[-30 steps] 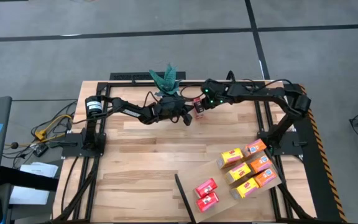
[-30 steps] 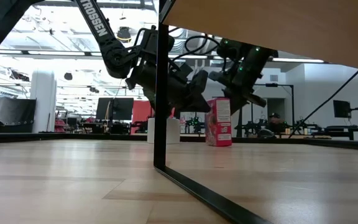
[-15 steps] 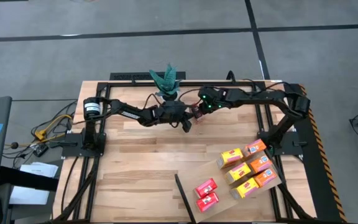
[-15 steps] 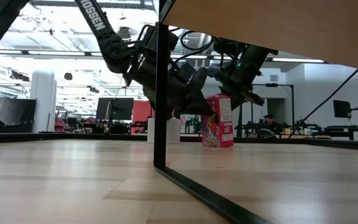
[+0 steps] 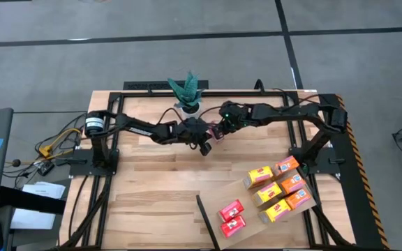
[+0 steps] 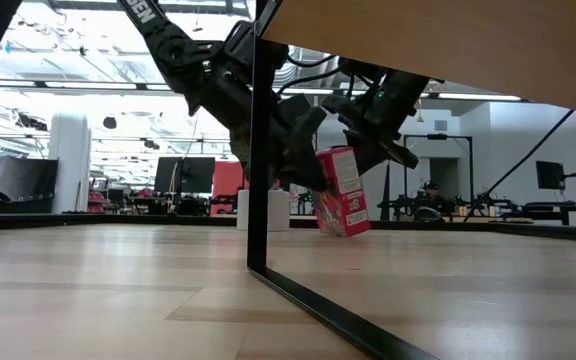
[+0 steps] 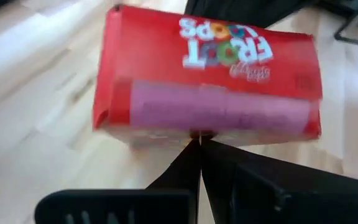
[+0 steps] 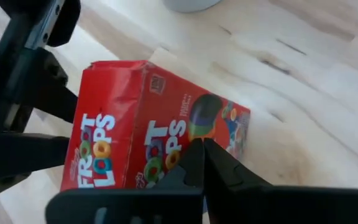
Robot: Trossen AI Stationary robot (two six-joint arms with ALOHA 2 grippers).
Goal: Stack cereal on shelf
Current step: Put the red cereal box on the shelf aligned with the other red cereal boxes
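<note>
Planked tabletop: your closed left gripper and closed right gripper press a tilted red cereal box just beside the potted plant. Eight boxes lie on the shelf, well apart from the plant; this ninth remains unplaced.

red froot loops box, tilted on one lower edge, is seen between the left gripper and right gripper, touching both closed tips. eight further boxes are laid flat on the pale shelf, well apart from both.

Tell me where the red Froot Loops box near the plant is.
High view: the red box sits at the table's back middle, just in front of the potted plant, between the left gripper and right gripper.
</note>
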